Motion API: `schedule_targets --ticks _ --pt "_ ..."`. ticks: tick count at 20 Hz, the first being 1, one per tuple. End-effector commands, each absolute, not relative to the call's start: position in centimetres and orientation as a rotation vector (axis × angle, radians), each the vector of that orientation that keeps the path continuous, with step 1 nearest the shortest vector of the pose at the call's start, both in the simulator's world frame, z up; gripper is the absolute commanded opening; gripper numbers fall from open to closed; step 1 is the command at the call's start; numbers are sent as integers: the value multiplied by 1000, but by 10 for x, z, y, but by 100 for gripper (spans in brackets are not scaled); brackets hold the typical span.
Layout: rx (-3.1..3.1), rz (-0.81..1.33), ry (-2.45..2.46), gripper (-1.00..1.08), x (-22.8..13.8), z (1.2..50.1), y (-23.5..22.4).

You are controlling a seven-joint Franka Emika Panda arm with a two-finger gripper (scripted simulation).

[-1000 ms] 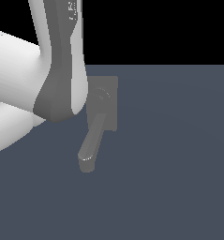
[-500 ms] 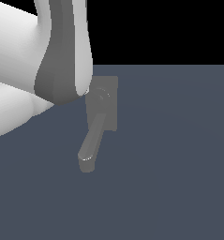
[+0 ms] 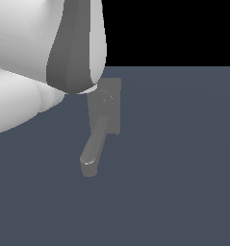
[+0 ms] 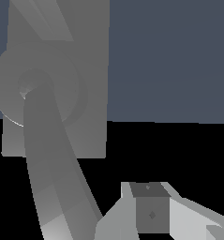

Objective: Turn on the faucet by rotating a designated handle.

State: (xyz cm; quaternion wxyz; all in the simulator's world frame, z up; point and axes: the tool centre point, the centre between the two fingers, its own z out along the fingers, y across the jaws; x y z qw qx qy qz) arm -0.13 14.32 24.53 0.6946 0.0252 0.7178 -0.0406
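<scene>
Near the middle of the exterior view, the faucet (image 3: 105, 111) was seen on the flat blue-grey bench (image 3: 174, 163), its rectangular block base standing upright. A thick spout (image 3: 94, 146) with a rounded tip was noted running from the block toward the camera and slightly to the exterior view's left. The upper left of that view was filled by the white-and-grey robot arm (image 3: 63, 48), whose rounded lower end covered the block's upper left corner, so the thin handle could not be made out there.

Through the wrist view, the block (image 4: 57, 79) was seen at close range, with a round hub (image 4: 36, 91) set on it and a curved grey bar (image 4: 52, 173) running out from the hub toward the camera. A flatter bar (image 4: 48, 21) was glimpsed at the block's far end; which of these was the handle could not be told. Both fingers of the tool (image 4: 160, 215) were recorded at the frame's edge, clear of the faucet. Whether the tool was spread or pressed together could not be told.
</scene>
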Motion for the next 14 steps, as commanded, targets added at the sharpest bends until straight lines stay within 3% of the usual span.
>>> schedule_targets --ticks 1,11,14 --pt "59 -91 1578 -100 2 263 137" --pt "59 -88 1571 -100 1 290 113" --pt "57 -93 1598 -100 -4 275 112"
